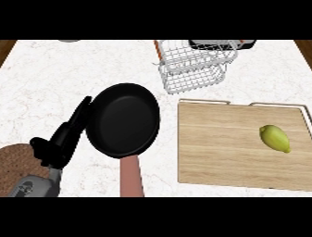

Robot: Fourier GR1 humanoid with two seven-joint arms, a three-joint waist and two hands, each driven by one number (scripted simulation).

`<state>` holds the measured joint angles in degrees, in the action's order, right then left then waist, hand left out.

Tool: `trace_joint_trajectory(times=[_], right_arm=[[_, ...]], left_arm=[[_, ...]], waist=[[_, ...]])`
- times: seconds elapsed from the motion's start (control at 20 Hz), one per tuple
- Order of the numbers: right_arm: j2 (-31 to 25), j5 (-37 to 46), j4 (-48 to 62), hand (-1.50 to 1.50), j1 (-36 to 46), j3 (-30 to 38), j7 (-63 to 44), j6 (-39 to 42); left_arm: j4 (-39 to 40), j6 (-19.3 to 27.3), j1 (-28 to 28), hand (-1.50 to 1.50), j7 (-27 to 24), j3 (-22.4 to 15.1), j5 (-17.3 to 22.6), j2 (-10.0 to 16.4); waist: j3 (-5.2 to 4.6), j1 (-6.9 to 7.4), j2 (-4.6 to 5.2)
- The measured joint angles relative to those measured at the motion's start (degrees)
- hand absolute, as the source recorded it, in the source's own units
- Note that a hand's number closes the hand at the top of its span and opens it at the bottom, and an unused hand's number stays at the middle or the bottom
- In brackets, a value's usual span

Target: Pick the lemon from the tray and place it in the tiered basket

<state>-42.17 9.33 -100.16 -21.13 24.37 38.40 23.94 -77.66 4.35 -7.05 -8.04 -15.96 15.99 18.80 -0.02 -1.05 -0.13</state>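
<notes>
at lower left, left robot hand (pixel 66 134) upright and released, just beside black pan (pixel 124 118), lemon (pixel 274 138) on tray (pixel 213 139)

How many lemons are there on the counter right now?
1. The lemon lies on the wooden tray, toward its right side. None shows in the wire basket, though the basket's far part is cut off at the view's top.

White marble counter (pixel 35 83) bears a wooden tray (pixel 220 148), wire tiered basket (pixel 192 69), black pan (pixel 122 120), brown mat (pixel 8 159)
</notes>
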Motion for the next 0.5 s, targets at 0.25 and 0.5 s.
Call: trace_joint_trajectory(times=[0.25,0.5], right_arm=[[5.0,5.0,-2.4,-1.5,-1.1,0.0,-0.9,-0.3],[8.9,8.9,-1.8,-1.5,2.2,-0.7,-6.2,-2.6]], left_arm=[[1.2,-1.0,-0.6,0.0,-0.2,1.1,-2.1,-1.8],[0.8,-2.2,-0.8,0.0,1.1,2.4,-2.6,-2.2]], waist=[[0.03,0.49,0.02],[0.01,0.87,0.09]])
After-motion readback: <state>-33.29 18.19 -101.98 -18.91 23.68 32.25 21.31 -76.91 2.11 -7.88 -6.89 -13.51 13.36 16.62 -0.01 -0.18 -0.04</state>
